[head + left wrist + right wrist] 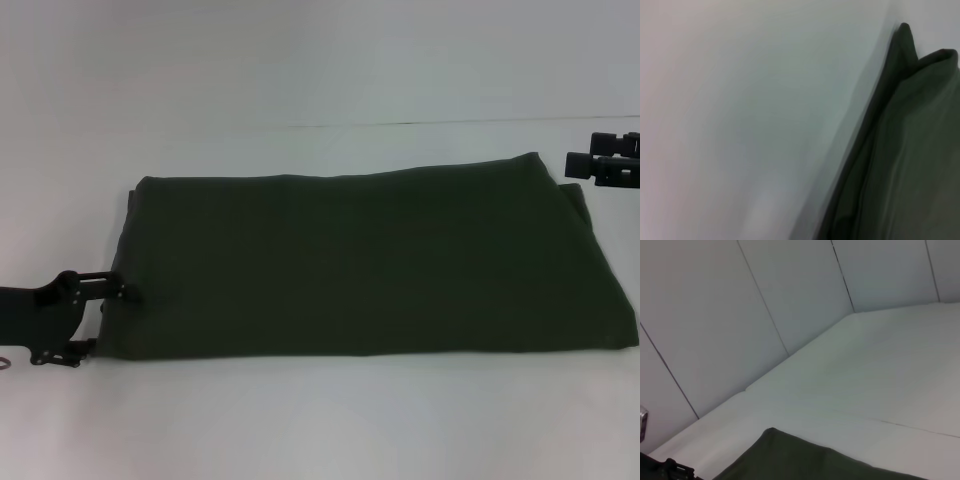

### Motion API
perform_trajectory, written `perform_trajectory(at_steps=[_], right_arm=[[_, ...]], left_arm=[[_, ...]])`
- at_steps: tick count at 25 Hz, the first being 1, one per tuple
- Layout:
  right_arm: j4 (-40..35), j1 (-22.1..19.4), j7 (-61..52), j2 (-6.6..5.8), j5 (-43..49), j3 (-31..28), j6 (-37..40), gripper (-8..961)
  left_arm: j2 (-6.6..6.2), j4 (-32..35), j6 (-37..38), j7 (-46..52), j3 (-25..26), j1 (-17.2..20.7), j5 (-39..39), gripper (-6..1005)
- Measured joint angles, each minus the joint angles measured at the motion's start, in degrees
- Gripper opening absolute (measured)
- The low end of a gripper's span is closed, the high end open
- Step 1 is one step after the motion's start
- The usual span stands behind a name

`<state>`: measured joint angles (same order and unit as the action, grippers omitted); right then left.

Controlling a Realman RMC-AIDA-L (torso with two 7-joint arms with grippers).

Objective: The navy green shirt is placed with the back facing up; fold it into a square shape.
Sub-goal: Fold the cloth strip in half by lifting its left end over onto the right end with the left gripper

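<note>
The navy green shirt (370, 265) lies on the white table (320, 430) as a wide folded rectangle with its plain side up. My left gripper (108, 322) sits low at the shirt's left edge. It is open, with the upper fingertip touching the cloth and nothing held. In the left wrist view the shirt (910, 150) shows stacked folded layers along that edge. My right gripper (603, 160) hovers off the shirt's far right corner, apart from the cloth. In the right wrist view a corner of the shirt (815, 460) shows.
White wall panels (790, 300) rise behind the table. Bare table surface (300, 60) stretches behind and in front of the shirt. The shirt's near right corner (625, 335) reaches almost to the head view's right border.
</note>
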<state>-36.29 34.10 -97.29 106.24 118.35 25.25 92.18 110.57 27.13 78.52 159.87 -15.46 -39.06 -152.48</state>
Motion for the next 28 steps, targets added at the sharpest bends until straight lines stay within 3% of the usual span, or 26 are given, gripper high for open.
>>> perform_trajectory(at_steps=[14,22,28], right_arm=[[0.00,0.00,-0.02,-0.09,-0.58,-0.03,0.38,944],[-0.04,-0.04,-0.09,-0.09,-0.58,-0.03,0.68,944],[-0.09,0.09,-0.09,-0.09,-0.58,-0.03,0.68,944]], left_arm=[[0.20,-0.68,-0.49,0.00,0.08,-0.39,0.00,835],[0.46,-0.68,-1.28,0.00,-0.06,-0.60,0.00,631],[0.45,-0.68,-1.28,-0.09,-0.06,-0.63,-0.01,576]])
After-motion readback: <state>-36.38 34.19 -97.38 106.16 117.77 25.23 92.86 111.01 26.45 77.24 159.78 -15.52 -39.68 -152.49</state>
